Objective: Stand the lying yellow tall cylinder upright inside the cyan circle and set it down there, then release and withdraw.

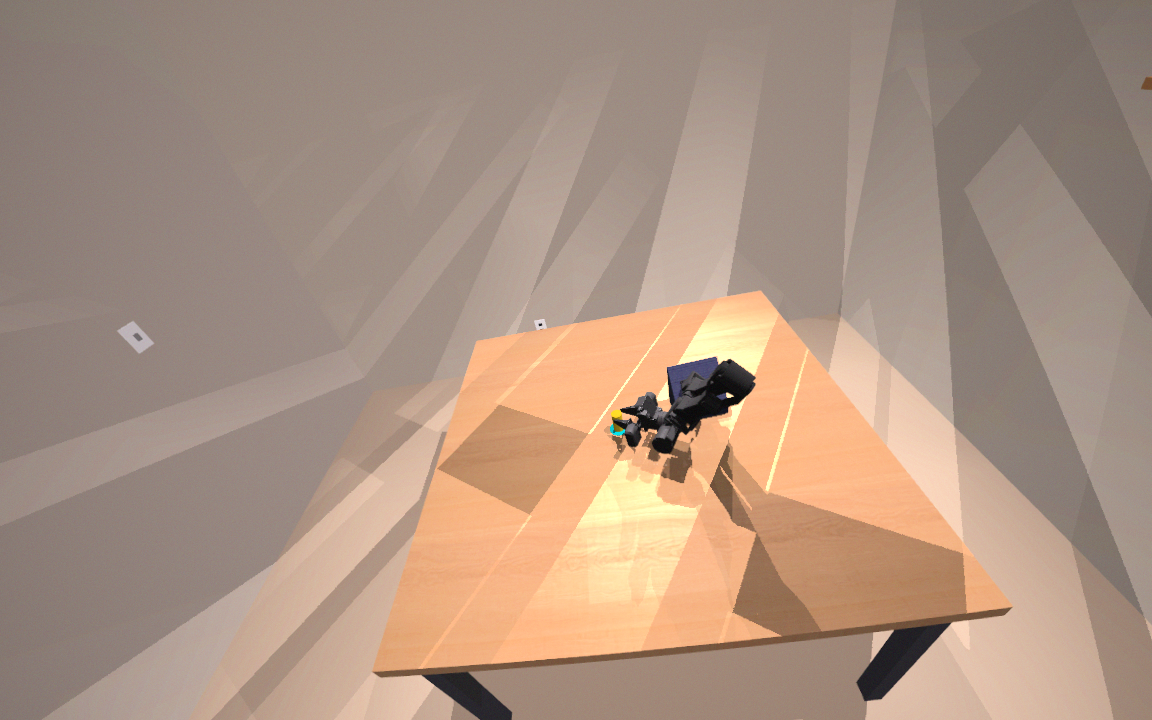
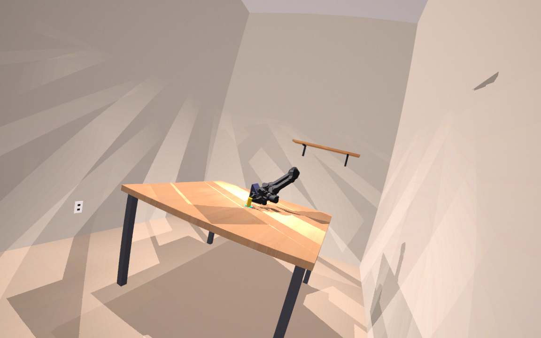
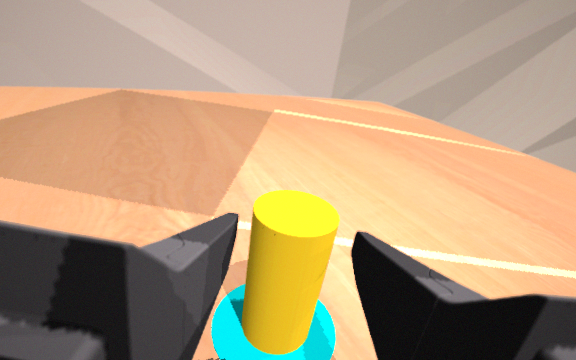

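Observation:
The yellow tall cylinder [image 1: 617, 415] [image 2: 249, 202] [image 3: 288, 280] stands upright on the cyan circle [image 1: 616, 432] [image 3: 228, 327]. In the wrist view its base lies within the circle, with cyan showing on both sides; the circle's lowest edge is cut off by the frame. My gripper [image 1: 622, 418] [image 3: 296, 233] is open. Its black fingers stand on either side of the cylinder's upper part, with a visible gap on each side, and do not touch it.
The wooden table [image 1: 508, 591] [image 2: 171, 201] carries the arm. A dark blue block [image 1: 680, 377] [image 2: 254, 187] is beside and partly behind the black arm. A separate wooden bench or shelf [image 2: 327, 148] is far off in the background. Strong shadows and light stripes cross the table.

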You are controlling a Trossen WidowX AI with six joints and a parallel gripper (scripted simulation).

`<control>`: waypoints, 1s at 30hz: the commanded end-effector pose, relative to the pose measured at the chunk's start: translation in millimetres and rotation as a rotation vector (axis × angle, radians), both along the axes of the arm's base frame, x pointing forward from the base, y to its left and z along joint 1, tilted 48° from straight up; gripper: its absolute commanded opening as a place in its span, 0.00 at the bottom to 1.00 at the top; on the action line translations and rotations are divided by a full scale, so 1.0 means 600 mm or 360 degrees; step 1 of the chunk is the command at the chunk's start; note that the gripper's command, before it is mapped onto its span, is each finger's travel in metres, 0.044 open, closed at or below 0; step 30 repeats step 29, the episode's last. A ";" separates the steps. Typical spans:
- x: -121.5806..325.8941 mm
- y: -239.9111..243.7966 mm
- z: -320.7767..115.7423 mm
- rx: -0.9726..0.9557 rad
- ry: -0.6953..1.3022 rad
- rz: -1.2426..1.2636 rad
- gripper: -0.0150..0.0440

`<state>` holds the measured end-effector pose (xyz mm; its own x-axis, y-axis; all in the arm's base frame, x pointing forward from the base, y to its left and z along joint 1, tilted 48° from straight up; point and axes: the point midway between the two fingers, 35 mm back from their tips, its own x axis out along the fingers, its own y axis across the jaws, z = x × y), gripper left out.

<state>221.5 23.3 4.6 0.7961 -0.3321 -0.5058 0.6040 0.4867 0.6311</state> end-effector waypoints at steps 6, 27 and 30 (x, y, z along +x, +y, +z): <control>0.000 0.000 0.000 0.0007 -0.0006 -0.0007 0.93; 0.010 -0.050 0.050 0.0010 0.0009 -0.0006 0.93; 0.010 -0.056 0.056 0.0007 0.0006 -0.0005 0.93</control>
